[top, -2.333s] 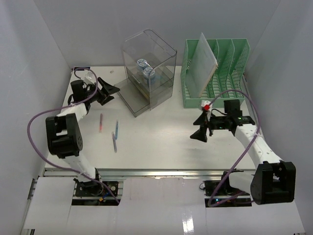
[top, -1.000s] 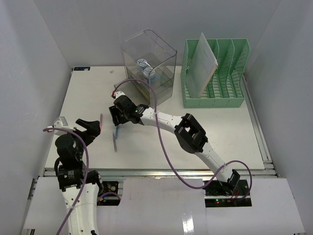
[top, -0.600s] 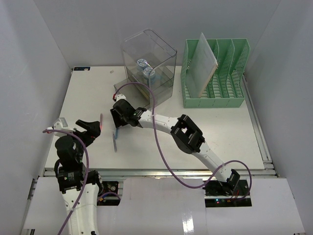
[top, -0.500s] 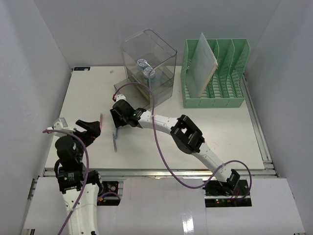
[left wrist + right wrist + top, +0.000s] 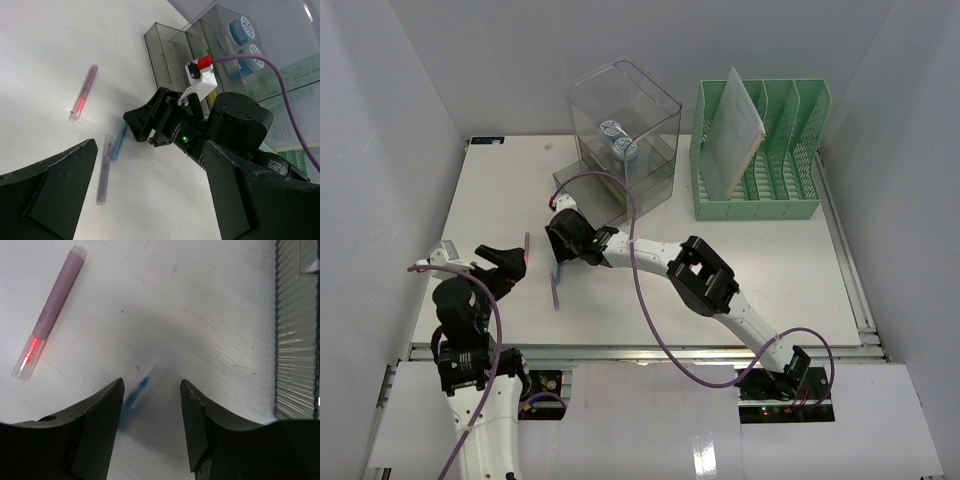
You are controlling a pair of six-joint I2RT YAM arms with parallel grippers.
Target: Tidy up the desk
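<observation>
On the white desk [image 5: 770, 270] lie three pens. A blue pen [image 5: 136, 391] sits between the fingers of my right gripper [image 5: 151, 386], close to the left finger; the jaws are open with a gap on either side of it. From above, the right arm reaches far across to the left, with the right gripper [image 5: 562, 245] low over the pens. A pink pen [image 5: 526, 250] lies to its left and a purple pen [image 5: 555, 292] just in front. My left gripper [image 5: 502, 262] hovers wide open and empty at the near left, looking at the right gripper [image 5: 160, 120].
A clear acrylic box [image 5: 625, 150] holding blue-topped rolls stands at the back centre, its open drawer [image 5: 170, 65] near the right gripper. A green file rack [image 5: 760, 150] with a pale board [image 5: 732, 125] leaning in it stands at the back right.
The right arm swung from the right side across to the pens. Over the last second its gripper edged nearer and its jaws narrowed around the blue pen. The left arm pulled back, then held still.
</observation>
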